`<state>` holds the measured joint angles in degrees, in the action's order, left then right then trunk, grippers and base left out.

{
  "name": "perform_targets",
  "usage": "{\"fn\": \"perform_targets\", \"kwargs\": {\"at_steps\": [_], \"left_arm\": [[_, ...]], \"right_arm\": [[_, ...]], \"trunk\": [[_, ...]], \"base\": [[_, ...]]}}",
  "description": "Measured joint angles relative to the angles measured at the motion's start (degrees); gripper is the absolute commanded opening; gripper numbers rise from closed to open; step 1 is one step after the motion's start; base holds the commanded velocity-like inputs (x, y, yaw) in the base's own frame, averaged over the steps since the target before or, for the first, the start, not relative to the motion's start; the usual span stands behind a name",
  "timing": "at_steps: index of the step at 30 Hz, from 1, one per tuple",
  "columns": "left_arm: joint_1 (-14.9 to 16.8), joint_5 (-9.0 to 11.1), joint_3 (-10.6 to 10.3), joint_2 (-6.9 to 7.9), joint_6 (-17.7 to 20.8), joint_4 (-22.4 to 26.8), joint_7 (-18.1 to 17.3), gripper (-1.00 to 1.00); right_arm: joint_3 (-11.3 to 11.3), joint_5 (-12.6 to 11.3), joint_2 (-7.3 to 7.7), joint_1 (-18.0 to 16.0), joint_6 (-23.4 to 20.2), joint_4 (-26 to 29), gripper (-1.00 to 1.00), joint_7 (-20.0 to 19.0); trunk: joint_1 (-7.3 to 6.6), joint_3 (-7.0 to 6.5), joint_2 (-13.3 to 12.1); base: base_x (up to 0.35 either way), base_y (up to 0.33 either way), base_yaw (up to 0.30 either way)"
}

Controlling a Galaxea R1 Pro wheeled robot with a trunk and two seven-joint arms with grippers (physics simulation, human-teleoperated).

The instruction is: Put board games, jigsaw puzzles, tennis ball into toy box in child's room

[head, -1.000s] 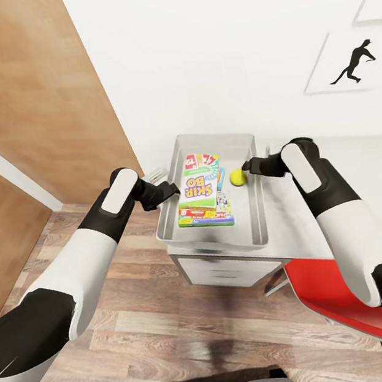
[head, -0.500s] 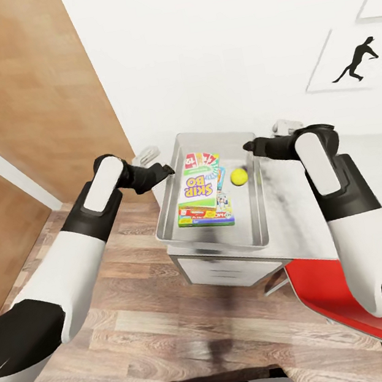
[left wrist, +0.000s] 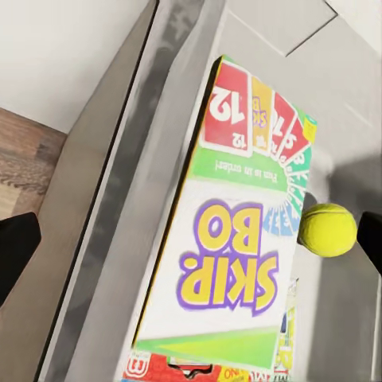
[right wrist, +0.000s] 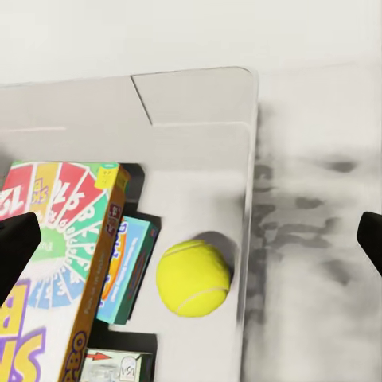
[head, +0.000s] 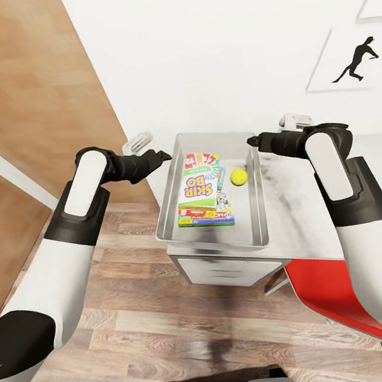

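The toy box [head: 256, 230], a pale grey lidless bin with sloping walls and a rim, sits at the left end of the bench [head: 296, 223], its near rim close to the bench's front edge. Inside it the top board game [head: 199, 184] reads "SKIP BO" in large yellow letters outlined in purple; its far end carries a fan of cards in red, yellow and green, one marked "12", and a green band with small lettering too fine to read. In the left wrist view the same box [left wrist: 231, 263] lies along the bin's length, and a red strip of another box shows past its near end. Under it, on the side toward the ball, a blue board game [right wrist: 127, 267] sticks out, and a third, white box with small colourful print [head: 222, 201] shows nearer the front rim; its writing is too small to make out. The tennis ball [head: 239, 177], yellow-green with a pale seam, rests on the bin floor just beside the blue box and close to the right wall.

The left gripper [head: 159, 156] hovers outside the bin's left rim, its jaws spread wide and holding nothing. The right gripper [head: 252, 141] hovers above the right rim near the far corner, jaws likewise wide and bare.
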<state>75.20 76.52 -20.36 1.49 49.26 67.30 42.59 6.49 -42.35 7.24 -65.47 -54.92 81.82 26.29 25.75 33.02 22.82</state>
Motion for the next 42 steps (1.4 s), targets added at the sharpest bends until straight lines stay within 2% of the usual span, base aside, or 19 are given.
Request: {"fn": "perform_targets", "kwargs": {"at_steps": [6, 11, 14, 17, 24, 27, 35, 42], "left_arm": [[-0.4, 0.7, 0.1, 0.45, 0.0, 2.4, 0.1, 1.00], [-1.0, 1.0, 1.2, 0.85, 0.0, 5.4, 0.2, 1.00], [0.0, -0.1, 2.2, 1.82, 1.0, 5.5, 1.2, 1.00], [0.9, -0.1, 3.2, 2.79, 1.7, 5.5, 1.9, 1.00], [3.2, 0.0, 5.2, 4.98, 1.6, 5.5, 1.9, 1.00], [4.2, 0.0, 5.2, 4.98, 1.6, 5.5, 1.9, 1.00], [4.2, 0.0, 5.2, 4.98, 1.6, 5.5, 1.9, 1.00], [4.2, 0.0, 5.2, 4.99, 1.6, 5.5, 1.9, 1.00]], "right_arm": [[-0.2, 0.0, 0.37, 0.5, 0.0, 1.0, 1.00, 0.0], [-1.3, -0.1, 1.63, 0.7, 0.0, 1.4, 1.00, -0.1], [-0.9, -0.9, 0.66, -0.2, -0.9, 2.4, 1.00, 0.4], [-0.9, -0.9, -0.15, -1.2, -1.8, 3.4, 1.00, 0.4], [-0.9, -0.9, -0.16, -3.5, -1.9, 5.6, 1.00, 0.4], [-0.9, -0.9, -0.15, -4.4, -1.9, 6.4, 1.00, 0.4], [-0.9, -0.9, -0.15, -7.0, -1.9, 6.4, 1.00, 0.4], [-0.9, -0.9, -0.15, -7.0, -1.9, 6.4, 1.00, 0.4]], "trunk": [[0.00, 0.00, 0.0], [0.00, 0.00, 0.0], [0.00, 0.00, 0.0], [0.00, 0.00, 0.0], [0.00, 0.00, 0.0], [0.00, 0.00, 0.0], [0.00, 0.00, 0.0], [0.00, 0.00, 0.0]], "base": [[0.000, 0.000, 0.000], [0.000, 0.000, 0.000], [0.000, 0.000, 0.000], [0.000, 0.000, 0.000], [0.000, 0.000, 0.000], [0.000, 0.000, 0.000], [0.000, 0.000, 0.000], [0.000, 0.000, 0.000]]}}
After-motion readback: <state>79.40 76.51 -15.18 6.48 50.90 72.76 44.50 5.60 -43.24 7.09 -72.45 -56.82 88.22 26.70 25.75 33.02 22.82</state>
